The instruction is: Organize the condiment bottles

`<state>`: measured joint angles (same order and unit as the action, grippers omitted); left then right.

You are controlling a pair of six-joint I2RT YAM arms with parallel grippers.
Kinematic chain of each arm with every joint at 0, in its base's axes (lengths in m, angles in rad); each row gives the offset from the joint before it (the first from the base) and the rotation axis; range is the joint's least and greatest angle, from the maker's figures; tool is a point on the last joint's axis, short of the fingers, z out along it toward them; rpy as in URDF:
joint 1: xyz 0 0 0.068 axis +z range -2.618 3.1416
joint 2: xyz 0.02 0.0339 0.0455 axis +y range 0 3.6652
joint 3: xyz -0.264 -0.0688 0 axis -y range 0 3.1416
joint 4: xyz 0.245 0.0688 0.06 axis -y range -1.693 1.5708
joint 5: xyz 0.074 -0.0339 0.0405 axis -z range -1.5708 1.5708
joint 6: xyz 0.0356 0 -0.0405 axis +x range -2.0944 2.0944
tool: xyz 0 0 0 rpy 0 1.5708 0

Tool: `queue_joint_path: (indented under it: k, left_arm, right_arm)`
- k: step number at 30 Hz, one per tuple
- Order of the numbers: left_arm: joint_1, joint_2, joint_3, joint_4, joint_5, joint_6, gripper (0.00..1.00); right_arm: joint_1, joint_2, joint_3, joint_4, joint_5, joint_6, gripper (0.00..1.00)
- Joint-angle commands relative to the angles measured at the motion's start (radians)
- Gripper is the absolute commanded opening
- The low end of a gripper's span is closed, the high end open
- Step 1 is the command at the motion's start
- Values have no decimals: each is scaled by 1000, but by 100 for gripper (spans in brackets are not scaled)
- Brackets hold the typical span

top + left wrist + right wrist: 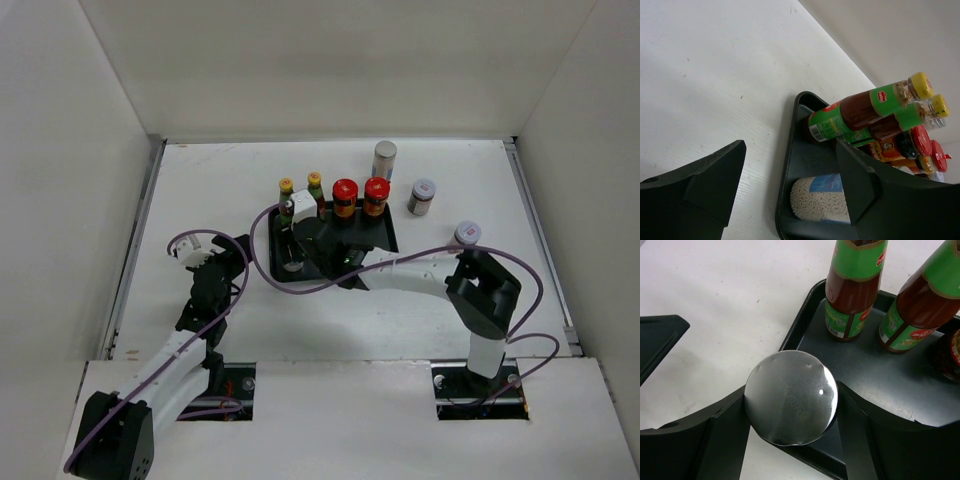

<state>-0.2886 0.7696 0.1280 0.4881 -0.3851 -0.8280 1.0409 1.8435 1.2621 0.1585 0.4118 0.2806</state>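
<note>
A black tray (pixel 385 238) holds two slim yellow-capped sauce bottles (pixel 286 187) (pixel 852 287) and two red-lidded amber jars (pixel 345 193) along its far side. My right gripper (pixel 790 405) is open around a white shaker jar with a grey lid (pixel 790 397) (pixel 293 264), which stands in the tray's near-left corner. My left gripper (pixel 790 175) (pixel 232 258) hangs open just left of the tray with nothing between its fingers. In the left wrist view the same shaker jar (pixel 820 197) shows beyond the tray wall.
Three more grey-lidded shaker jars stand on the table right of the tray: a tall one (pixel 385 158) at the back, one (pixel 423 195) beside the red lids, and one (pixel 467 233) by the right arm's elbow. White walls enclose the table.
</note>
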Motion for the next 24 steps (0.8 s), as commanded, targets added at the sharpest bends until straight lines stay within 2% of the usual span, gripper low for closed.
queue_joint_path:
  k: [1, 6, 10, 13, 16, 18, 19, 20, 22, 23, 24]
  left_arm:
    - [4, -1, -5, 40, 3, -11, 72]
    - [6, 2, -2, 41, 12, -11, 72]
    - [7, 7, -5, 41, 5, -10, 72]
    - [7, -4, -1, 35, 9, -5, 72]
    - [9, -13, -5, 35, -3, 0, 72]
    - [9, -9, -2, 33, 5, -2, 72]
    - [9, -9, -2, 32, 8, -3, 72]
    - [9, -10, -1, 32, 8, -2, 72]
    - [1, -6, -4, 41, -1, 0, 72]
    - [1, 5, -4, 43, -1, -2, 72]
    - [3, 16, -1, 44, 3, -3, 72]
  right_arm:
    - [1, 2, 65, 122, 7, 20, 71]
    - [1, -6, 43, 127, -5, 34, 85]
    - [1, -75, 42, 113, -33, 11, 99]
    - [-14, -160, 23, 113, -65, -4, 100]
    - [-98, -265, -36, 124, -87, 11, 100]
    - [-196, -308, -72, 125, -94, 29, 96]
    - [-248, -316, -87, 125, -94, 34, 90]
    - [-306, -311, -95, 124, -84, 34, 82]
    - [-418, -277, -83, 87, -55, 34, 57]
    - [-463, -258, -63, 60, -39, 28, 51]
    - [-507, -232, -35, 35, -25, 23, 50]
